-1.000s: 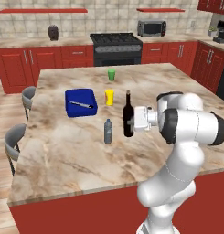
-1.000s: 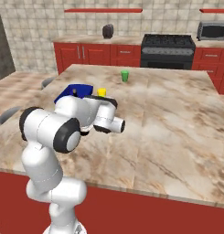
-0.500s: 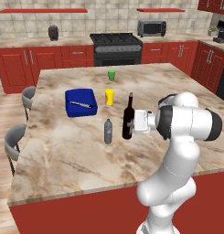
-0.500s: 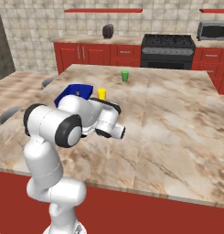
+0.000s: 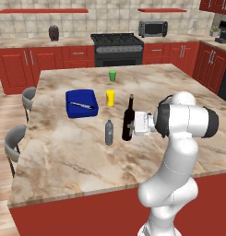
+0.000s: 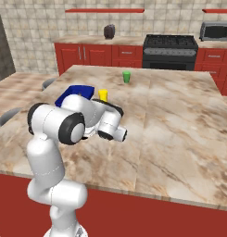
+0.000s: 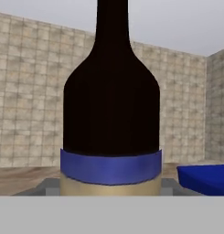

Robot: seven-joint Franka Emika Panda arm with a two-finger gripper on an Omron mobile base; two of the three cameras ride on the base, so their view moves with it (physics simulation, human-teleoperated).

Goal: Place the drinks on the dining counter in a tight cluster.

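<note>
Centre frame, claw (image 5: 134,125) clamped on upright wine bottle (image 5: 128,118) beside grey bottle (image 5: 109,132) on island (image 5: 63,152) — risk: sideways shove topples either.

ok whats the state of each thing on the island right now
tall dark glass wine bottle: upright, gripped at its lower body
end effector: closed on the wine bottle
small grey plastic bottle: upright, capped, just left of the wine bottle
small green cup: upright, at the far side
yellow cup: upright, beside the blue box
flat blue box: lying flat, open-topped
</note>
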